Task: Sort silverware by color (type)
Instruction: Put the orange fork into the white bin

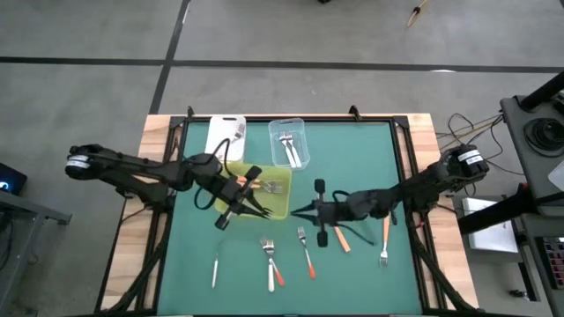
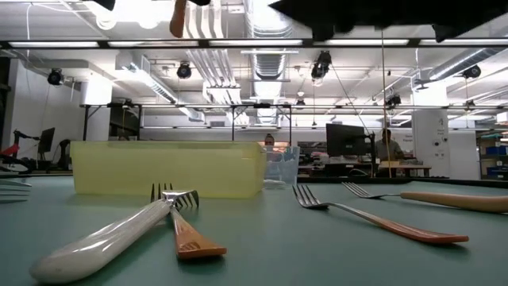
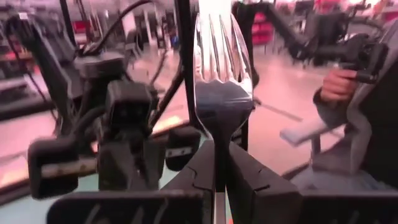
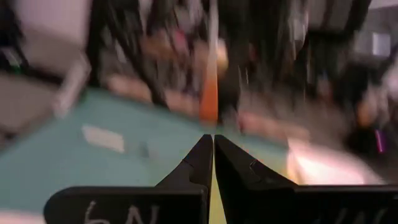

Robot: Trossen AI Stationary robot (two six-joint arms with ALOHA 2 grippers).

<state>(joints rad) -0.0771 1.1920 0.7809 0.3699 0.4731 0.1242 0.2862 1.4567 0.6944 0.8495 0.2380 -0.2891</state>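
Over the yellow-green tray [image 1: 280, 210], left gripper [image 1: 249, 183] clamped on a fork [image 3: 222, 68], handle hidden between the fingers. Further right, right gripper [image 1: 310, 210] closed and empty. Loose silverware [image 1: 306, 249] on green mat [image 1: 352, 158].

The left arm is stretched in from the left edge, its tool [image 1: 249, 183] raised and clamped tight on a fork [image 3: 221, 81] — tines pointing away from the wrist. The right arm is reached in from the right, its tool [image 1: 310, 210] pressed closed at mid-bench, empty.
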